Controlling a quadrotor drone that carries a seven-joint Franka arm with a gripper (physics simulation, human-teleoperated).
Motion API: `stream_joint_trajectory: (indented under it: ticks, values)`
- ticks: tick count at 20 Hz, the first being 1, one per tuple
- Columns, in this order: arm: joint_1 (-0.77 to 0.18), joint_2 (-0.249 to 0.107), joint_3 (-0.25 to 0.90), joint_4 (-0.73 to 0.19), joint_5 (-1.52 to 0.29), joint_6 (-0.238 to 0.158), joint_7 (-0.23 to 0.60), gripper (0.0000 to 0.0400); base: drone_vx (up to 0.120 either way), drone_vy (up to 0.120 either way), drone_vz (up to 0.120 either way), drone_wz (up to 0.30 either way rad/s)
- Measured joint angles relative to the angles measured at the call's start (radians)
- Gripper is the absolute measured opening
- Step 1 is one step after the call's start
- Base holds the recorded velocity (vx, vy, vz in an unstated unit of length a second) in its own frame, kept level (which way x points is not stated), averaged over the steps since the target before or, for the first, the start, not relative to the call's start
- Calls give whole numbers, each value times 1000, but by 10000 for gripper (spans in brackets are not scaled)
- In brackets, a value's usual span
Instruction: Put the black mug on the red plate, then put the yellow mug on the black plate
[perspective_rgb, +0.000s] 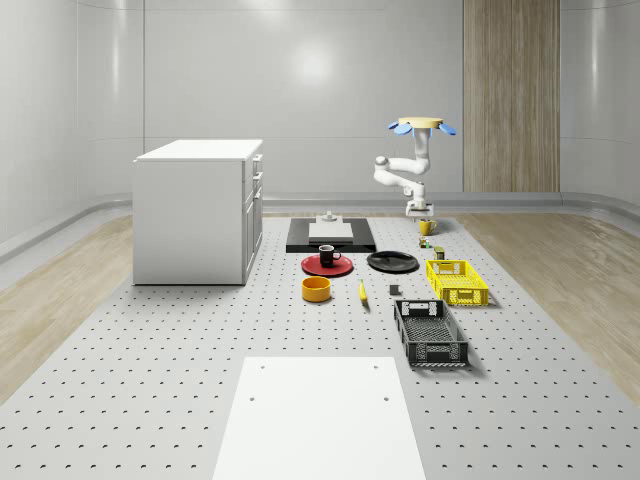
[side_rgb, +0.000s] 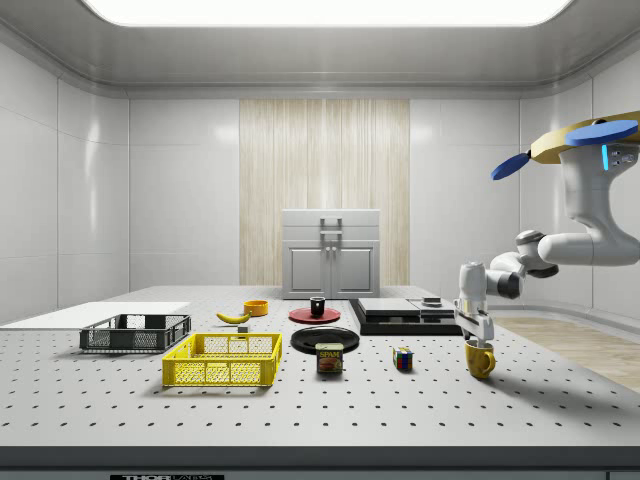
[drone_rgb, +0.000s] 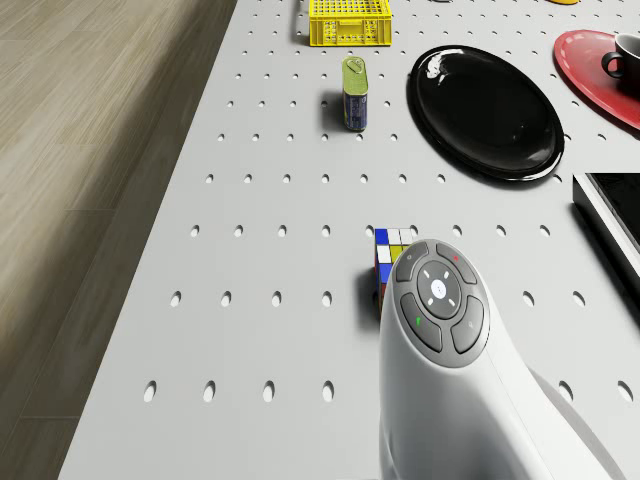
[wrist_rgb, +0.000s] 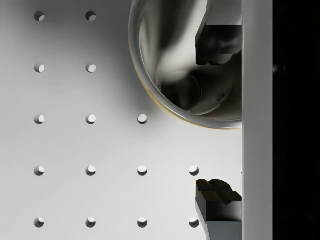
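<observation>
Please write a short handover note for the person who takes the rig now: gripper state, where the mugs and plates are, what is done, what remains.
Drone hovers beside the table's far end, arm reaching down.
Gripper: open, one finger inside the yellow mug, the other outside its wall; not closed yet.
Yellow mug is at the table, apart from both plates.
Black mug already stands on the red plate: first step done.
Black plate bears nothing.
Left: close on the yellow mug, carry it to the black plate, release.
</observation>
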Motion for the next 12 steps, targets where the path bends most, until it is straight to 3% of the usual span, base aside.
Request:
stream_joint_trajectory:
  ticks: [2, 5, 12]
  values:
    - [0, 1, -1, 1, -2, 0, 0, 208, 0, 0, 0, 0]
    - [0, 3, -2, 1, -3, -1, -1, 156, 0, 0, 0, 0]
    - [4, 5, 5, -3, 3, -7, -2, 118, 0, 0, 0, 0]
